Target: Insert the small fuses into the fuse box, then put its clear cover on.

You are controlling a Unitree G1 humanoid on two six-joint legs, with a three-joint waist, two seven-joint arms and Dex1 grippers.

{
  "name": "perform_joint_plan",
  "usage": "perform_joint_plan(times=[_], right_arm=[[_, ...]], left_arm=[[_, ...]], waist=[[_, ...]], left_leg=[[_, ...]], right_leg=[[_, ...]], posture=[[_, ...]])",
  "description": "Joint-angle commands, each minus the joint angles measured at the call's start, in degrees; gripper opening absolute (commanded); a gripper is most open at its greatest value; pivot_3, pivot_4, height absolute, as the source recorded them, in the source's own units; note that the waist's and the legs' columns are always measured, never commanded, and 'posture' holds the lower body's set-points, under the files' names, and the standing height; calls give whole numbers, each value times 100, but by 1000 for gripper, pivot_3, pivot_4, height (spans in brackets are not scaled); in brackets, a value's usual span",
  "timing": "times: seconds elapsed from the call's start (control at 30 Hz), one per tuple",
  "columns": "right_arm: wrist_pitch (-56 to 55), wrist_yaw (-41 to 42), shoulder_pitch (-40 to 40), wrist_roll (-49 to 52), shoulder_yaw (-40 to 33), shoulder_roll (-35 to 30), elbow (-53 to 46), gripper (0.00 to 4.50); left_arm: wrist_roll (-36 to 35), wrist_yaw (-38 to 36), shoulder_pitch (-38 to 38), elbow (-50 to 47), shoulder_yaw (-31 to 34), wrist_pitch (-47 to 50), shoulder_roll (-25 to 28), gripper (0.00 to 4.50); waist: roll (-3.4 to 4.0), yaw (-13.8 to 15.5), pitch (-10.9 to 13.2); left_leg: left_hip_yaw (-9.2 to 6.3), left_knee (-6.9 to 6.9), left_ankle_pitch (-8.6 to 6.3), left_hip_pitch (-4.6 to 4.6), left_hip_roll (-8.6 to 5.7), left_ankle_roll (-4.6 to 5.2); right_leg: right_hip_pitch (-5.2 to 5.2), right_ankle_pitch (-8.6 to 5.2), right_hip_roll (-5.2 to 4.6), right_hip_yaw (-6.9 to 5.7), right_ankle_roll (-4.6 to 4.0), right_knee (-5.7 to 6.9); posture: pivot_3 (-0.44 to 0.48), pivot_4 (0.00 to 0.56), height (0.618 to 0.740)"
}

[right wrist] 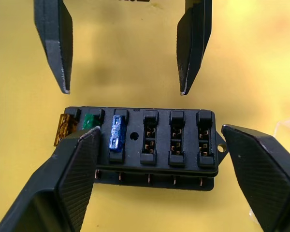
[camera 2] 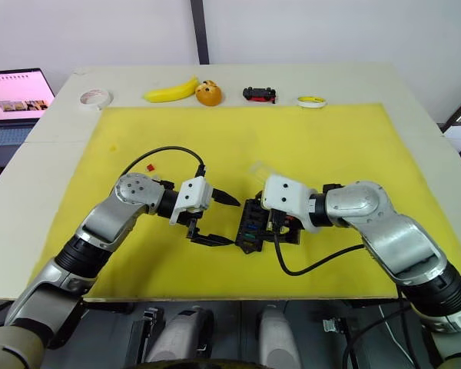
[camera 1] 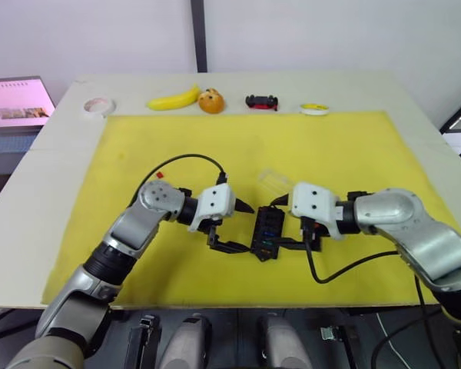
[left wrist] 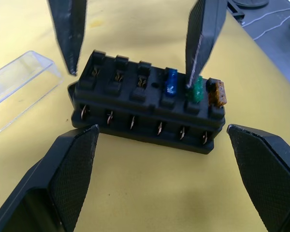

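- left wrist view: fuse box (left wrist: 147,104) flat on the yellow mat (camera 1: 346,146), six slots in a row; three filled side by side at one end with a blue fuse (left wrist: 171,81), a green fuse (left wrist: 196,90) and an orange fuse (left wrist: 216,93), three slots bare with metal contacts showing.
- clear cover (left wrist: 17,86) lying on the mat just beside the box's empty end, apart from it, nothing inside.
- left eye view: box near the front middle of the mat, between the two grippers, cover just behind it.
- left gripper (camera 1: 232,227) reaching in from the robot's left, forearm low over the mat, fingers spread wide on either side of the box, gripping nothing.
- right gripper (camera 1: 292,224) coming in from the opposite side, wrist bent inward, fingers likewise parted and straddling the box; one fingertip (left wrist: 195,72) right at the green fuse, contact not clear.
- one small red fuse (camera 1: 160,175) loose on the mat behind the left forearm.
- along the table's far edge, well apart from the work: one tape roll (camera 1: 97,106), one banana (camera 1: 174,99), one orange fruit (camera 1: 210,101), one toy car (camera 1: 262,101), one yellow disc (camera 1: 314,109).
- one laptop (camera 1: 15,104) off the table's left side.
- count: four fuses seen, one box, one cover, two grippers.
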Motion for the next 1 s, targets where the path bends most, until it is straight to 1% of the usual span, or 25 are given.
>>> perform_joint_plan(times=[0.03,0.2,0.43,0.53,0.73,1.0], right_arm=[[-19,16,6,118,-301,-63,-211,3962],[-117,-150,120,88,-450,26,-119,3962],[34,-298,469,575,-850,312,-323,3962],[232,-560,747,962,-1121,671,-411,3067],[7,-928,1287,926,-1109,1082,-296,55],[-153,-1090,1489,736,-903,1129,-100,16]], left_arm=[[-5,-6,-86,-64,51,-81,-31,4500],[-12,-5,-81,-62,47,-100,-49,4500],[-28,-64,-90,-52,55,-131,-59,4500],[-36,-84,-95,-33,69,-179,-79,4500],[11,-79,-100,31,45,-266,-126,4500],[50,-53,-124,110,33,-351,-154,4500]], waist=[[0,-1,0],[0,0,0],[0,1,0],[-1,2,-1],[-2,0,-2],[-1,-3,-3]], left_leg=[[0,0,0,0,0,0],[1,1,0,0,0,0],[1,1,0,0,0,0],[0,1,0,0,0,0],[0,3,0,2,-3,0],[1,3,1,5,-3,-1]], right_leg=[[0,0,0,0,0,0],[0,0,0,0,0,1],[0,0,0,1,0,3],[0,0,0,1,0,4],[0,0,-1,4,0,10],[0,0,1,4,0,13]], posture=[[0,150,740],[0,150,740],[0,150,740],[0,150,740],[0,150,740],[0,150,740]])
